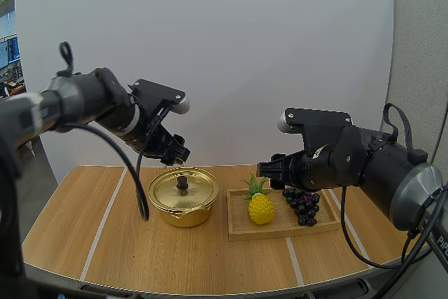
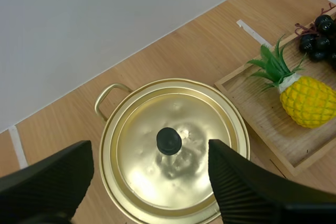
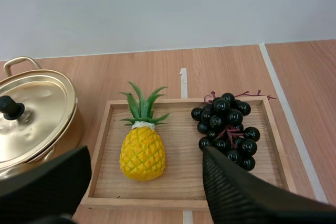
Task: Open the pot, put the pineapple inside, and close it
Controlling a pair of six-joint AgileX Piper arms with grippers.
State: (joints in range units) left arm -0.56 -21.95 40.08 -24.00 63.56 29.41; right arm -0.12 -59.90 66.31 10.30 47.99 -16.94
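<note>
Gold lid [image 2: 184, 174] on the pot [image 1: 183, 216], opening in hand: the left tool [image 2: 149, 148] (spread, like the right tool [image 3: 146, 150]) should drop and pinch the knob [image 2: 169, 140].

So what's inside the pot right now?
Cannot be seen: the gold lid with its black knob sits closed on the pot, covering the inside. The pineapple lies on the wooden tray beside the grapes, so it is not in there.

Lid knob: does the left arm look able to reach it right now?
Probably yes: the left arm has its jaws open above the lid, the knob between them, nothing in the way.
</note>
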